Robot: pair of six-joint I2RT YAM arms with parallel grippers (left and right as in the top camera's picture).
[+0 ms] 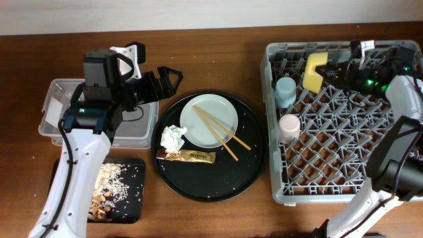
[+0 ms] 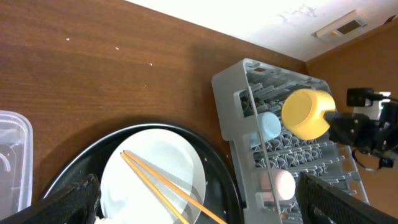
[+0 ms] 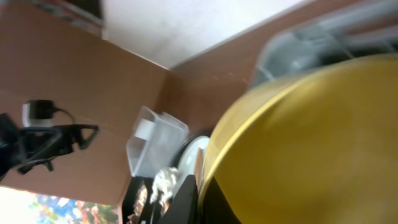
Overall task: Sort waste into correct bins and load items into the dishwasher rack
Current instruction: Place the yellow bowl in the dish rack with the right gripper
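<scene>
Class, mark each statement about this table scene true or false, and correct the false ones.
1. The chopsticks lie across the plate. True.
2. The pink cup stands on the round black tray. False: it sits in the dishwasher rack.
3. The right gripper holds the yellow bowl. True.
4. The napkin is in the dishwasher rack. False: it lies on the round black tray.

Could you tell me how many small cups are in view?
2: the blue cup and the pink cup, both inside the dishwasher rack along its edge nearest the round black tray. Others may be hidden.
</scene>
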